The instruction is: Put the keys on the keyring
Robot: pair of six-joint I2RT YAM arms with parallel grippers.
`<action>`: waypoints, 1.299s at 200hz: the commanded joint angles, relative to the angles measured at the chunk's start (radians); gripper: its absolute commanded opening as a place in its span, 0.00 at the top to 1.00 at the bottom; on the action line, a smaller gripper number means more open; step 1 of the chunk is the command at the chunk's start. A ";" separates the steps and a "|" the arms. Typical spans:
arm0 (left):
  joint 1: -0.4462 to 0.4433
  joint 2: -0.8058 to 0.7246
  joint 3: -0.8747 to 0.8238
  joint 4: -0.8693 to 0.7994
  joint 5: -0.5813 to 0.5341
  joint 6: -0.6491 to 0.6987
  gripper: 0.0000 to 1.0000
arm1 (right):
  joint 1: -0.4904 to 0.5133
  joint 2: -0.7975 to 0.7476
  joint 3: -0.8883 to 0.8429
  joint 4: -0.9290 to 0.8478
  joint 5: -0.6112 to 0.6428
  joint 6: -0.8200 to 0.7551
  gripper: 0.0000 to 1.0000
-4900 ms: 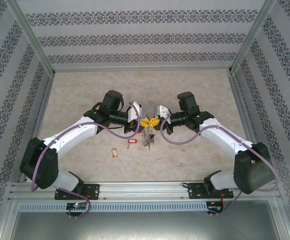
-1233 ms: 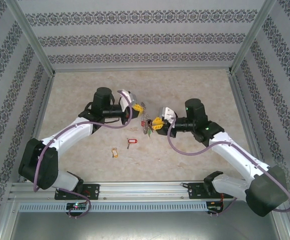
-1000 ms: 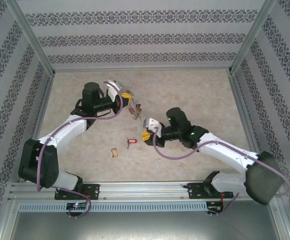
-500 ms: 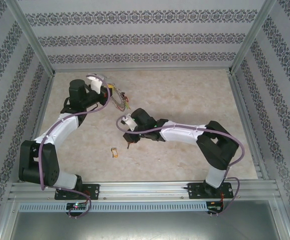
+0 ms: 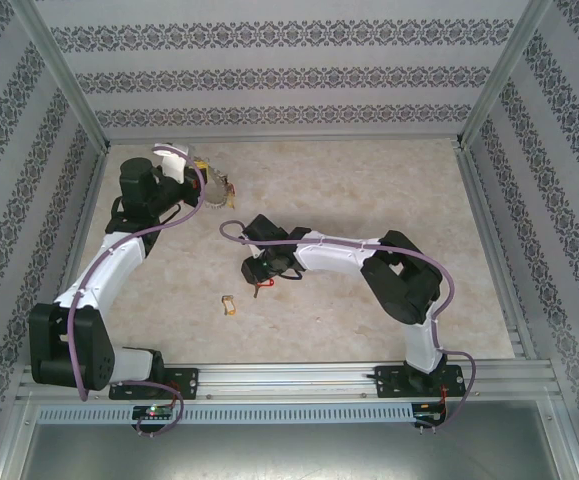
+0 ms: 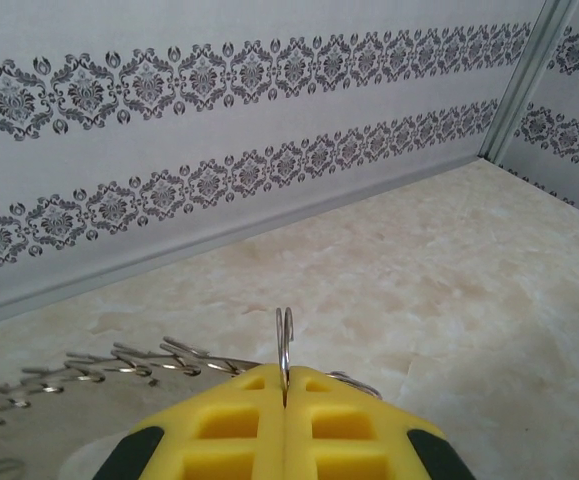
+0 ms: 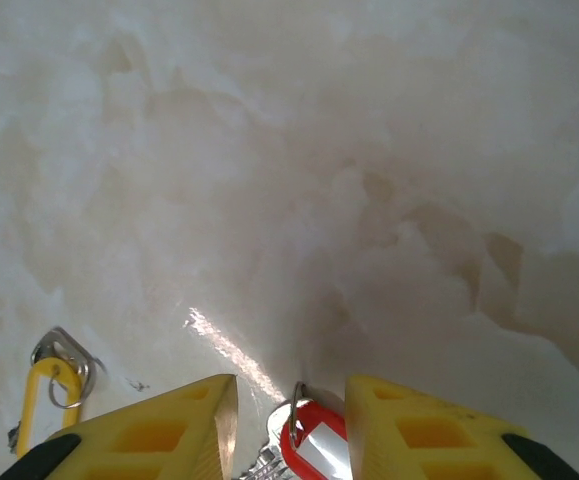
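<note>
Wire of the keyring [image 6: 284,340] is pinched edge-on by the left gripper [image 6: 285,385], whose yellow fingers [image 6: 219,425] are pressed fully together on it, so the loop is stood upright above the pads and the silvery wire hooks are fanned out to one side. In the overhead view the ring is held off the table [image 5: 369,190] at the far left, well apart from the pick-up spot; that is judged to leave the other arm room and to present a free stretch of wire for threading. Across the table, the right gripper [image 7: 291,398] is lowered over the red-tagged key [image 7: 314,440], with its fingers set narrowly apart and the tag and its small ring bracketed between them. No pinch is seen yet, and whether a pad is touching the tag cannot be told. That straddle is read as the line-up for a grasp. The tan-tagged key [image 7: 57,385] is left lying flat on the table just beside, presumably reserved for a second trip.
</note>
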 commanded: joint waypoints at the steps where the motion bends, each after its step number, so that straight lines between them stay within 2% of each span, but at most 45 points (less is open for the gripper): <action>1: 0.009 -0.041 0.022 -0.001 -0.010 0.016 1.00 | 0.016 0.025 0.037 -0.062 0.002 0.030 0.65; 67: 0.009 -0.072 0.020 -0.013 -0.001 0.017 1.00 | 0.016 0.066 0.062 -0.081 0.010 0.018 0.72; 90: 0.009 -0.079 0.017 -0.016 0.006 0.015 1.00 | 0.013 0.052 0.048 -0.071 0.041 0.015 0.80; 98: 0.009 -0.081 0.018 -0.017 0.012 0.016 1.00 | 0.011 0.047 0.043 -0.069 0.043 0.009 0.85; 124: 0.009 -0.088 0.025 -0.018 0.082 0.020 1.00 | -0.013 0.005 -0.008 -0.071 0.047 0.019 0.97; 165: -0.023 -0.073 0.009 -0.011 0.212 0.070 1.00 | -0.092 -0.150 -0.235 -0.018 0.058 0.076 0.98; 213: -0.098 -0.101 -0.050 -0.013 0.256 0.102 1.00 | -0.232 -0.369 -0.510 0.009 0.030 0.126 0.97; 235: -0.135 -0.124 -0.076 -0.029 0.289 0.119 1.00 | -0.296 -0.427 -0.572 0.006 0.007 0.123 0.96; 260: -0.178 -0.132 -0.099 -0.055 0.310 0.141 1.00 | -0.354 -0.417 -0.564 -0.021 -0.014 0.100 0.96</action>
